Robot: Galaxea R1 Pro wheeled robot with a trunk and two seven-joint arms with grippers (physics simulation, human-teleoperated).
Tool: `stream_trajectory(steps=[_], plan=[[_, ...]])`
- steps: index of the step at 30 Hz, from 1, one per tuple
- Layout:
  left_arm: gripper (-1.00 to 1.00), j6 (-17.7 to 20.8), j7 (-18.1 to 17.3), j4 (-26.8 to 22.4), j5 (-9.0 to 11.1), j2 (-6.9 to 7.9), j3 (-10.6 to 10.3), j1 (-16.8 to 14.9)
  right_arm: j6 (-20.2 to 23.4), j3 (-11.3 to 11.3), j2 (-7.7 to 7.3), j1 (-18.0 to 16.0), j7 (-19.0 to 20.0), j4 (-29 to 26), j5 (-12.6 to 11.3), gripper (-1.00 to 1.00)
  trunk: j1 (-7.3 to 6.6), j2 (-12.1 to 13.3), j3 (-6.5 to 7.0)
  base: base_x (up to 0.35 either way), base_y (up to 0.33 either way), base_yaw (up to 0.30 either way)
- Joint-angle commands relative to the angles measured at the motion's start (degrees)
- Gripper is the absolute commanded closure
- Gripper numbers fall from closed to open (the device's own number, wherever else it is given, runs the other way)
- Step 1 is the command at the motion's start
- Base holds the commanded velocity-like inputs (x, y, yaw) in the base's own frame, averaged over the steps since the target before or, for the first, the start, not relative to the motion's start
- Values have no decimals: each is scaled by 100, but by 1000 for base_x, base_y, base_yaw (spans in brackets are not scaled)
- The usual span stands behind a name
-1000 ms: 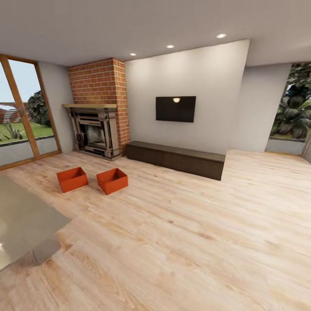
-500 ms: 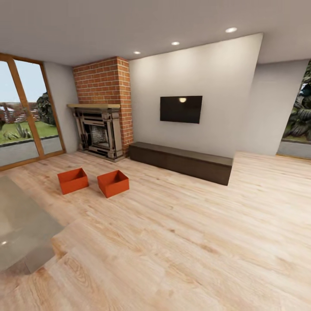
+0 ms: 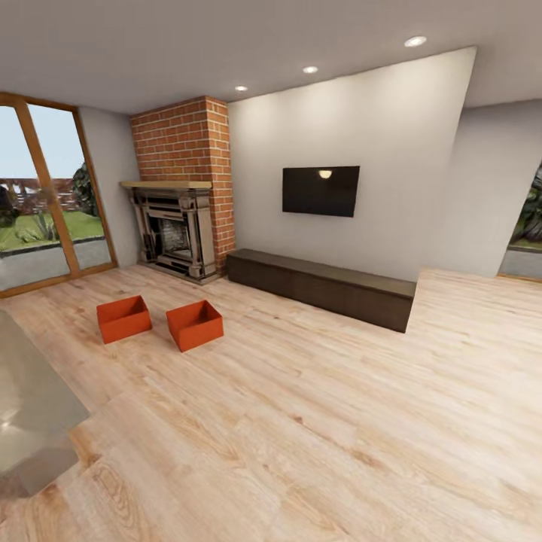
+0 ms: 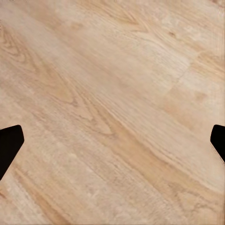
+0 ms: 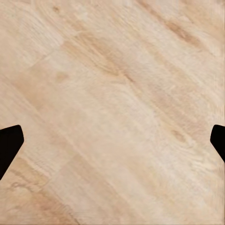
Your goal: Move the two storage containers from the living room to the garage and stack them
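Note:
Two red-orange open-top storage containers stand side by side on the light wood-plank flooring of the living room, one (image 3: 123, 318) further left and the other (image 3: 195, 324) beside it, a small gap between them. Both are empty and sit in front of the brick fireplace (image 3: 179, 192). My left gripper (image 4: 112, 145) is open, its dark fingertips (image 4: 9, 147) far apart over bare planks. Likewise my right gripper (image 5: 112, 145) stands open above plain wood flooring, with nothing between its fingertips (image 5: 9, 145).
A long dark brown chest (image 3: 322, 287) runs along the wall under a black TV (image 3: 321, 191). A glass coffee table (image 3: 30, 406) juts in at the near left. Glass doors (image 3: 41, 203) are at the far left. Wide wood flooring (image 3: 339, 421) lies between me and the containers.
The whole head view has shifted: the chest, TV and fireplace sit further right and larger, the coffee table has slid toward the left edge. The containers themselves have not moved.

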Motion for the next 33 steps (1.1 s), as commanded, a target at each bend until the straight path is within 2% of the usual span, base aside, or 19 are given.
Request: stream_trajectory(steps=[1,33], plan=[[-100,-18,-1,5,9,-2,15,-5,-7,45,-5,-3,-42,2,18,-100,3,-3,-6,314,-191,235],[-100,-18,-1,5,9,-10,15,-5,-7,45,-5,-3,-43,2,11,-100,3,-3,-6,314,-191,252]])
